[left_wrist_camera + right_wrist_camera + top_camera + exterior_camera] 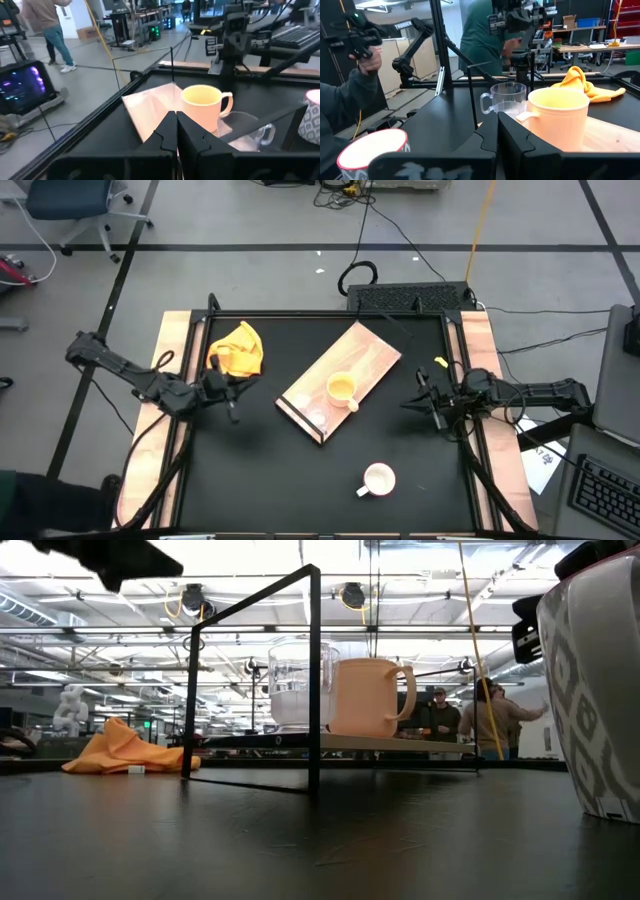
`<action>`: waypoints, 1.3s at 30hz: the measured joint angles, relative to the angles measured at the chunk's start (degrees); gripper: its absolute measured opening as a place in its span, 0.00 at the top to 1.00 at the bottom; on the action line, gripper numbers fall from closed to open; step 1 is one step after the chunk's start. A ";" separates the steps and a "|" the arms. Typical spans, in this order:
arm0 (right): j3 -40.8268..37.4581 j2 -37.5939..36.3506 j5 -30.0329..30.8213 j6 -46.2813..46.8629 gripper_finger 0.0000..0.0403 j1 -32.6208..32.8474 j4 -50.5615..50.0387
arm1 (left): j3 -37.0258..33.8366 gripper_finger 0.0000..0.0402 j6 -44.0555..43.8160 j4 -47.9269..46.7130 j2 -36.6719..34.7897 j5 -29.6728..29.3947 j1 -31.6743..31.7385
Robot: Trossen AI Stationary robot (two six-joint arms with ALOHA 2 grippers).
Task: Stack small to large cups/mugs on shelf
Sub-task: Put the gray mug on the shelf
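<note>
The shelf (pixel 362 362), a light wood board, lies slantwise mid-table; in the low view it rests raised on a thin black frame (pixel 314 680). On it stand the yellow-orange mug (pixel 342 388) (pixel 202 106) (pixel 559 117) and the small clear glass cup (pixel 318 418) (pixel 506 102), both upright. The white mug (pixel 379 478) (pixel 595 690) stands on the black tabletop near the front edge. My left gripper (pixel 234 392) (pixel 176 131) is shut, left of the shelf, and holds nothing. My right gripper (pixel 414 402) (pixel 497 134) is shut, right of the shelf, also without a load.
A crumpled yellow cloth (pixel 238 348) lies at the table's far left, just beyond my left gripper. Wooden strips (pixel 150 430) run along both table sides. People (pixel 350 100) stand in the room beyond the table. Bare black tabletop (pixel 260 470) spreads at the near left.
</note>
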 joint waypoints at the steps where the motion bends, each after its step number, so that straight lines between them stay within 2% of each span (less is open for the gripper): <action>1: 0.00 0.00 0.02 0.03 1.00 0.00 0.23 | -1.43 1.00 0.05 0.73 -1.08 0.57 0.30; 7: 0.01 0.00 0.00 0.16 1.00 0.00 0.33 | -7.45 1.00 1.07 7.26 -4.62 3.43 0.81; 17: 0.01 0.00 0.00 2.09 1.00 0.00 0.31 | -13.85 1.00 -2.37 7.53 -7.22 4.50 3.26; 24: 0.01 0.04 0.00 2.06 1.00 0.00 0.30 | -19.62 1.00 -2.12 15.61 -7.29 7.15 5.05; 31: 0.01 0.04 0.00 1.93 1.00 0.00 0.30 | -20.61 1.00 -2.08 16.45 -7.51 10.08 6.32; 39: 0.01 0.07 0.00 1.45 1.00 0.00 0.28 | -20.61 1.00 -1.68 16.24 -7.49 10.50 6.32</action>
